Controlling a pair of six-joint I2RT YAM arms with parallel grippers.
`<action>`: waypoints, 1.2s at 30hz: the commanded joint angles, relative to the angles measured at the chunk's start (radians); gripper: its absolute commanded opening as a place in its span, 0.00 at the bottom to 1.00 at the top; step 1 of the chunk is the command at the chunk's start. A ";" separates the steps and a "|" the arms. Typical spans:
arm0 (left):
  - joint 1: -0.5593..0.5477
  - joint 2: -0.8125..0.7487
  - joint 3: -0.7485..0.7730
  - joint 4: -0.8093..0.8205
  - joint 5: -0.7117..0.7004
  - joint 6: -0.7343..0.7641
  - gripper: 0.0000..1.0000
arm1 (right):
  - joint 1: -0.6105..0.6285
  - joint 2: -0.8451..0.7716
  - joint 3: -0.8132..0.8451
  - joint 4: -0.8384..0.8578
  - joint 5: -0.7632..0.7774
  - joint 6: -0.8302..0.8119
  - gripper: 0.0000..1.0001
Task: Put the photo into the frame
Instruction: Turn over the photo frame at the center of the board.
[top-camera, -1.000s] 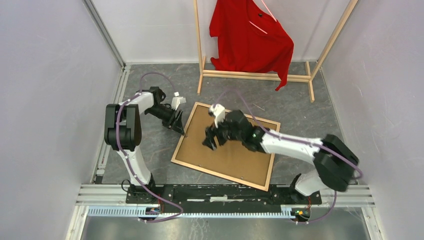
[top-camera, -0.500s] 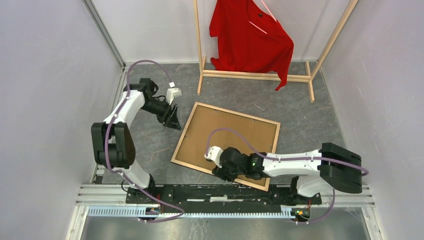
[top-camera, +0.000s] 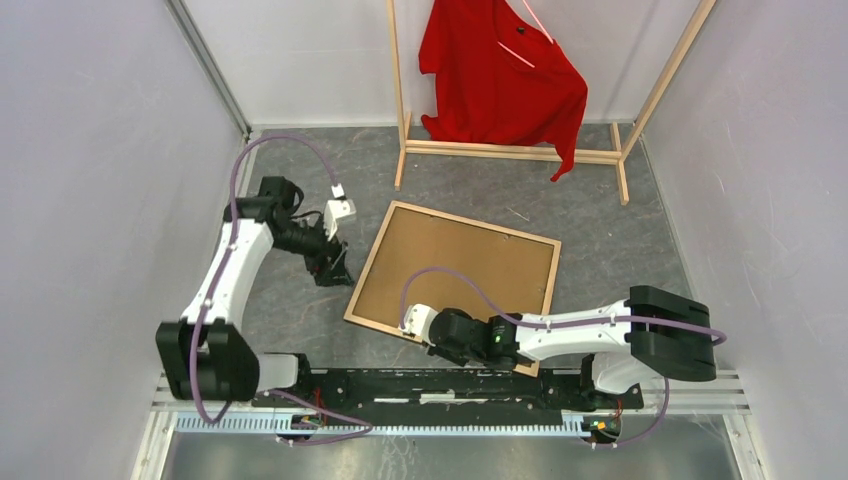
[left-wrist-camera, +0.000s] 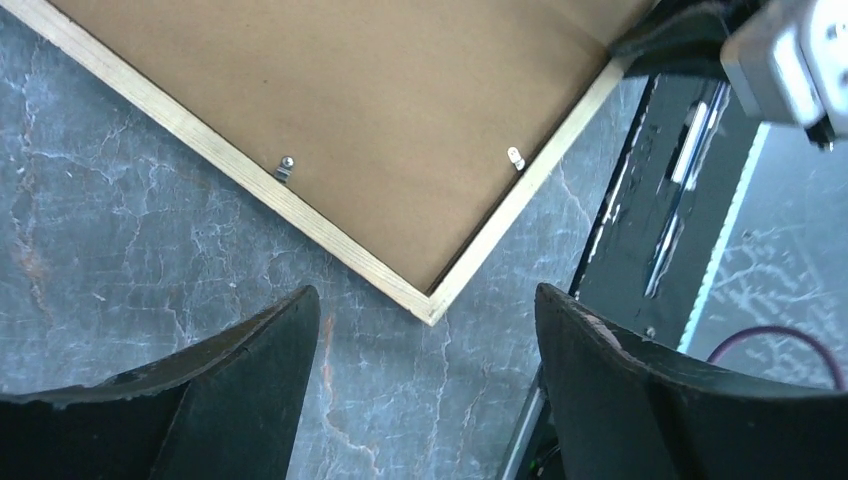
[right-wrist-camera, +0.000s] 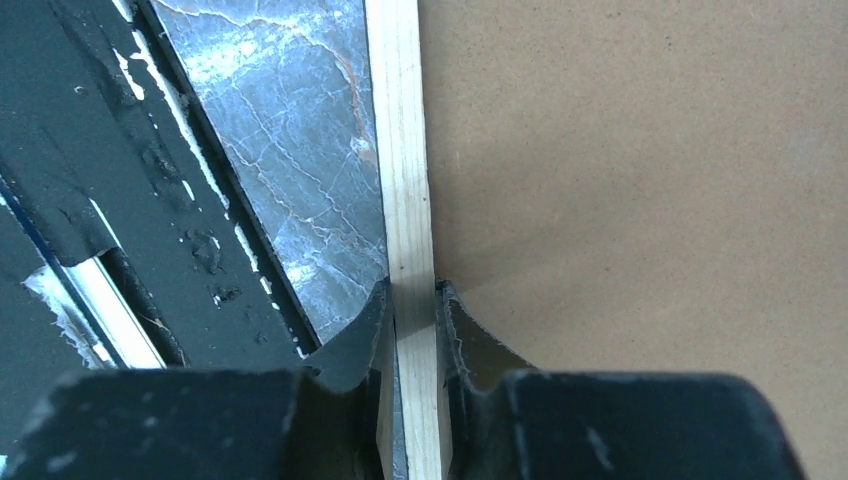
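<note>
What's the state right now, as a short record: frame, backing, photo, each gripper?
frame: lying back up on the table, light wood rails showing
backing board: brown, sitting inside the frame
photo: not visible in any view
right gripper: shut on the frame's near rail
left gripper: open, empty, beside the frame's left rail, not touching it
far side: red shirt hanging on a wooden rack
</note>
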 joint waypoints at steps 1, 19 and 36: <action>0.002 -0.167 -0.085 0.004 -0.002 0.241 0.98 | -0.005 -0.023 0.030 0.003 0.080 -0.016 0.12; -0.028 -0.695 -0.420 0.140 -0.163 0.877 1.00 | -0.084 0.040 0.604 -0.346 -0.046 -0.012 0.00; -0.029 -0.775 -0.556 0.477 -0.063 1.057 0.49 | -0.156 0.011 0.670 -0.392 -0.148 0.002 0.00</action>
